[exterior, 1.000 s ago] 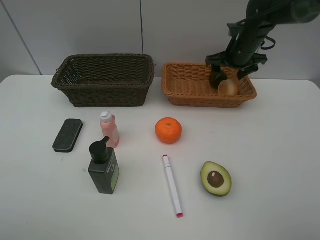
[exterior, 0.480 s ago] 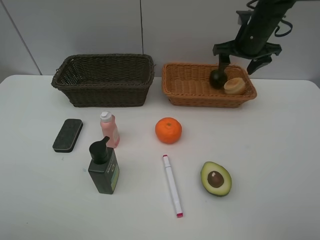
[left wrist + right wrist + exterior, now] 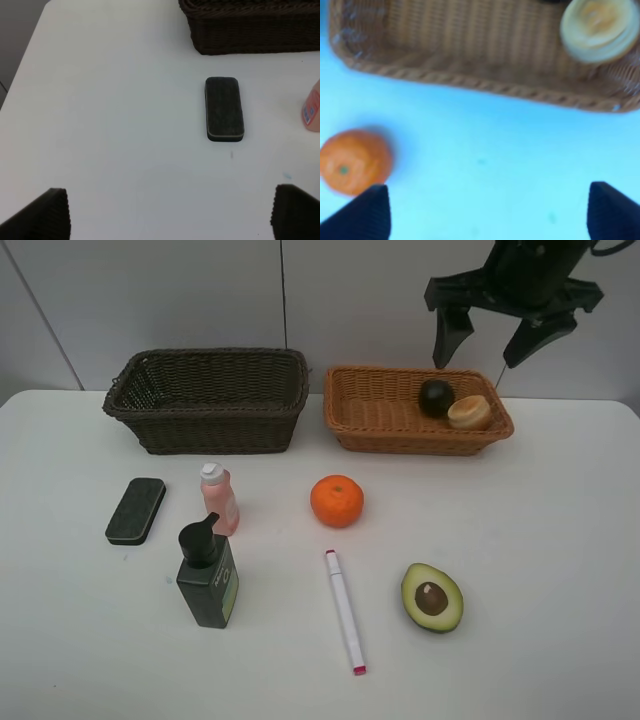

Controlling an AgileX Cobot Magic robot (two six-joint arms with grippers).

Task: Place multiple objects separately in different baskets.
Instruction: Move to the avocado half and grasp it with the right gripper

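Note:
My right gripper [image 3: 482, 352] hangs open and empty above the light tan basket [image 3: 360, 430]. In that basket the dark mangosteen [image 3: 436, 398] lies beside the bread roll. The dark brown basket [image 3: 205, 400] holds nothing that I can see. On the table lie the orange [image 3: 337, 500], avocado half [image 3: 432, 597], white marker [image 3: 344, 611], pink bottle [image 3: 219, 498], dark-green pump bottle [image 3: 207, 573] and black eraser [image 3: 135, 510]. The left gripper [image 3: 172, 215] is open over bare table, short of the eraser [image 3: 224, 108]. The right wrist view shows the orange [image 3: 352, 160] and the bread roll.
Both baskets stand side by side along the back of the white table [image 3: 540, 540], near the wall. The left wrist view catches the dark basket's corner [image 3: 250, 30] and the pink bottle's edge [image 3: 312, 110]. The table's left edge runs well away from the eraser.
My right gripper has risen out of the tan basket, staying open, and the mangosteen stays behind next to the bread roll. Nothing on the table has moved.

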